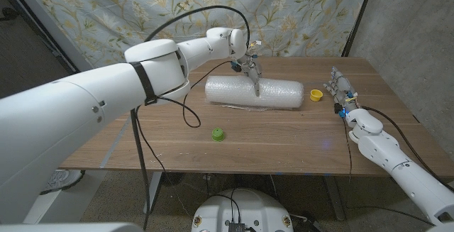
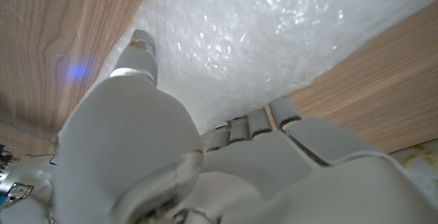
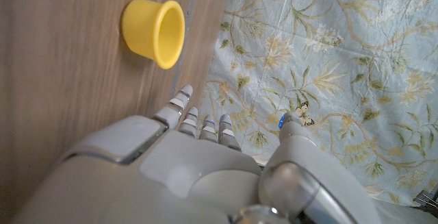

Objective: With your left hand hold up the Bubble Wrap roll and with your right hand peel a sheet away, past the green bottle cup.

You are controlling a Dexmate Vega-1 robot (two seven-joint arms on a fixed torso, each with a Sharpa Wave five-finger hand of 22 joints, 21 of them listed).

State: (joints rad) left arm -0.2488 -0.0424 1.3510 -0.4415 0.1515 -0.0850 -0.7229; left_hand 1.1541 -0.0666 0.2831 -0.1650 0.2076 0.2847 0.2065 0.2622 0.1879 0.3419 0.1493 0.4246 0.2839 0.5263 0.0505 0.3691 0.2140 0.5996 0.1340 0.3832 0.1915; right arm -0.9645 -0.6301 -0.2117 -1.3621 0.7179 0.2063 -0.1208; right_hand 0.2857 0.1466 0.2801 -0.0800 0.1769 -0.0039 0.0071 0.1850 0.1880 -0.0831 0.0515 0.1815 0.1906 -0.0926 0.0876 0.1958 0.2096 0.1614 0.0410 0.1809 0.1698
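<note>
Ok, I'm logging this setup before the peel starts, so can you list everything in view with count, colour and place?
Bubble Wrap roll: one, white, lying mid-table.
Green cap: one, green, near the table's front edge, in front of the roll's left end.
Yellow cup: one, yellow, just off the roll's right end.
Table: one, brown wood.
Floral curtain: one, blue-grey, behind the table.
Left hand: on top of the roll, fingers touching it.
Right hand: at the table's right side, holding nothing, fingers apart.

My table [image 1: 284, 136] is bare wood. A bubble wrap roll [image 1: 273, 96] lies on its side toward the far edge. A yellow cup [image 1: 316, 95] lies just beside the roll's right end. A green cap [image 1: 218, 135] sits nearer me, well apart.
</note>
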